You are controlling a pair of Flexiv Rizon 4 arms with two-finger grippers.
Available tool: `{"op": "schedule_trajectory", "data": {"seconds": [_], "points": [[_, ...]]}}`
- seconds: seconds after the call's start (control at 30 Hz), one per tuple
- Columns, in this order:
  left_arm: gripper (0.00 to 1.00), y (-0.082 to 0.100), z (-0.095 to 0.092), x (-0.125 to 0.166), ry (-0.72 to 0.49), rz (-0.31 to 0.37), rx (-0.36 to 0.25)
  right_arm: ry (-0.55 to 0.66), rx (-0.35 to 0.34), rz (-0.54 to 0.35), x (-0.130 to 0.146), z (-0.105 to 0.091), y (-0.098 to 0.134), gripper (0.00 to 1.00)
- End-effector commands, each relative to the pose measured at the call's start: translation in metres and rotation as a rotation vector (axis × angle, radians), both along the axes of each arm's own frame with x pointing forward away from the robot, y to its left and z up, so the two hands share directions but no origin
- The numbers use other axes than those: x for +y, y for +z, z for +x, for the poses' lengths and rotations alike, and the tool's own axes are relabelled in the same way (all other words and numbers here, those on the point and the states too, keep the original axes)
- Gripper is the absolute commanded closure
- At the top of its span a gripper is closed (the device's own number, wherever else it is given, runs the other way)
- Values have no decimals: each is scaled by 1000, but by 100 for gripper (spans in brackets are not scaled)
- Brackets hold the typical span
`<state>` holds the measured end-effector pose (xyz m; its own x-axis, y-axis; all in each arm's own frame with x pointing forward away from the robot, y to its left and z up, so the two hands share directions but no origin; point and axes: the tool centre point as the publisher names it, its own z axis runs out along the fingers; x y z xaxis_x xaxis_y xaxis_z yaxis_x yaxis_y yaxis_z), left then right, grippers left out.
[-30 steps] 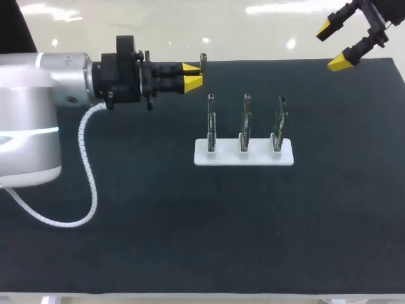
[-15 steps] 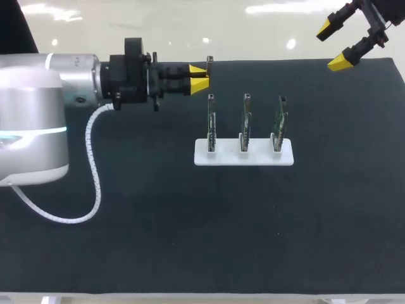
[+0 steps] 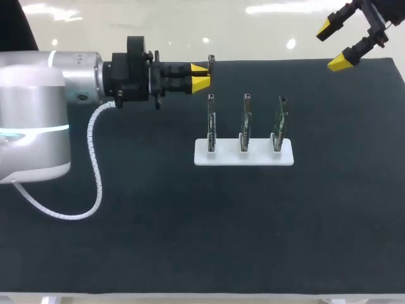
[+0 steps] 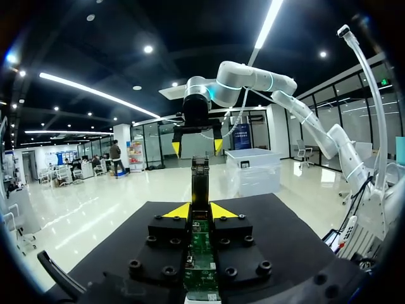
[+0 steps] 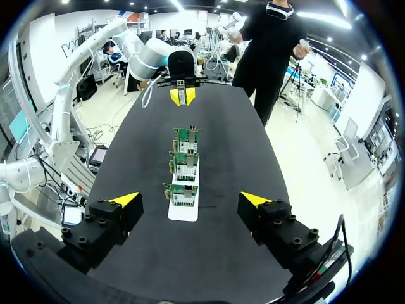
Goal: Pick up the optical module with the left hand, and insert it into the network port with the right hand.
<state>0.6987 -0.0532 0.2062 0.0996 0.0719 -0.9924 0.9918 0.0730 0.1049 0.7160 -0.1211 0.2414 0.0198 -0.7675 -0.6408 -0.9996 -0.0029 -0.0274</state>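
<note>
My left gripper (image 3: 200,72) hovers over the table's far left part, its fingers level and pointing right. It is shut on the optical module (image 3: 211,61), a thin green board whose metal end (image 4: 200,172) sticks out past the yellow tips. In the left wrist view the board (image 4: 201,253) lies clamped between the fingers (image 4: 174,212). The white rack (image 3: 243,156) stands mid-table with three upright port boards (image 3: 211,120), (image 3: 246,119), (image 3: 280,119). The module's tip is just above and behind the leftmost one. My right gripper (image 3: 333,45) hangs open and empty at the far right corner, well away from the rack (image 5: 183,212).
A white coiled cable (image 3: 95,168) from my left arm droops onto the black mat (image 3: 190,240) at the left. The rack is the only loose object on the mat.
My left arm has shifted a little to the right with the module in its grip, bringing it closer to the rack. The right arm has stayed still.
</note>
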Motion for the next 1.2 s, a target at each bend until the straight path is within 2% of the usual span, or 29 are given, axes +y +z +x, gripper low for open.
{"op": "schedule_trajectory", "data": {"seconds": [0.03,0.27,0.3,0.33,0.37,0.6,0.8,1.03,1.2], "points": [[100,0,1,0,0,1,0,0,-1,1,0,-1,0,0],[100,0,1,0,0,1,0,0,-1,1,0,-1,0,0],[100,0,1,0,0,1,0,-6,44,39,1,0,2,0],[100,0,1,0,0,1,0,-9,67,38,3,0,4,0],[100,0,1,0,0,1,0,-3,59,28,7,1,6,0],[100,0,1,0,0,1,0,26,69,28,50,7,14,0],[100,0,1,0,0,1,0,40,41,46,91,11,17,0],[100,0,1,0,0,1,0,26,33,65,134,4,26,0],[100,0,1,0,0,1,0,-46,52,68,159,-2,31,0]]}}
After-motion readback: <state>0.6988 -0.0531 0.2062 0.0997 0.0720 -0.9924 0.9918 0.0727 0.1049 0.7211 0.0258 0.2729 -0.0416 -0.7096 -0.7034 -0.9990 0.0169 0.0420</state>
